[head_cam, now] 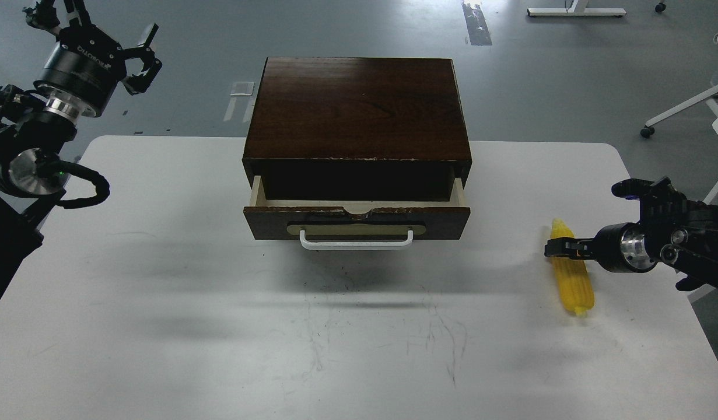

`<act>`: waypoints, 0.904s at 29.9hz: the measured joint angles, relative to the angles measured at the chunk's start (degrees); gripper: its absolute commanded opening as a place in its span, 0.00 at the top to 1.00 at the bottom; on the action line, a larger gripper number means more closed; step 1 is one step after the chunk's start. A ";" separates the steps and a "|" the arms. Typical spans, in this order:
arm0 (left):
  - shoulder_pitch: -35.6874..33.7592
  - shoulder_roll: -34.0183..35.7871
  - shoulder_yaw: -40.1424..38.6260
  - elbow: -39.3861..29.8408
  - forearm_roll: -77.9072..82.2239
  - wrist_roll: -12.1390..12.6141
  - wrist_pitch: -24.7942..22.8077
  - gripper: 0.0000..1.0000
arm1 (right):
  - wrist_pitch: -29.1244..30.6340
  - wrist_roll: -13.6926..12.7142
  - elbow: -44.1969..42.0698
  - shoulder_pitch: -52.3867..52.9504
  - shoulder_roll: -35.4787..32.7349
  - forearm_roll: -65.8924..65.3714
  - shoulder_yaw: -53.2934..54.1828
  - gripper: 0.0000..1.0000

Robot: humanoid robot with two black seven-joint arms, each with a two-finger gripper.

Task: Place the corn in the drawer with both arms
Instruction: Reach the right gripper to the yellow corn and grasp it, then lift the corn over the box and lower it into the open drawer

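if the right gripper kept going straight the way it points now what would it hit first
The right gripper points mostly down at the table and is already at the corn, over its upper part. Whether it touches is unclear. Past the corn, the table top is in the way.

Drawer (356, 223) pulled partway out of cabinet (357, 111); slot between drawer front and cabinet face narrow, open from above. Cabinet top overhangs rear of drawer cavity. White handle (356, 240) projects toward front edge of table (219, 326).

Table surface wide and bare in front of drawer and on left side. Corn (571, 274) lies on right side, well apart from cabinet; bare strip between them unobstructed.

Right gripper (554, 248) sits over upper part of corn, arm entering from right edge. Left gripper (142, 53) raised beyond table's far left corner, clear of cabinet.
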 measured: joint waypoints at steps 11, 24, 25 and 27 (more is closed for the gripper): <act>-0.61 1.51 -0.54 0.02 -0.30 0.00 0.00 0.02 | -3.63 -0.08 1.16 6.55 -0.10 0.66 0.69 0.95; -0.14 3.19 -0.60 -0.06 -0.11 0.00 0.00 0.02 | -3.80 0.01 9.73 32.67 7.29 -0.23 0.62 0.99; -0.11 3.27 -0.49 -0.07 -0.06 0.00 0.00 0.02 | -3.80 0.02 9.90 33.52 8.90 -0.84 0.56 0.99; -0.08 3.37 -0.41 -0.13 -0.06 0.00 0.00 0.02 | -4.36 0.18 10.04 34.52 12.45 -3.78 0.49 0.99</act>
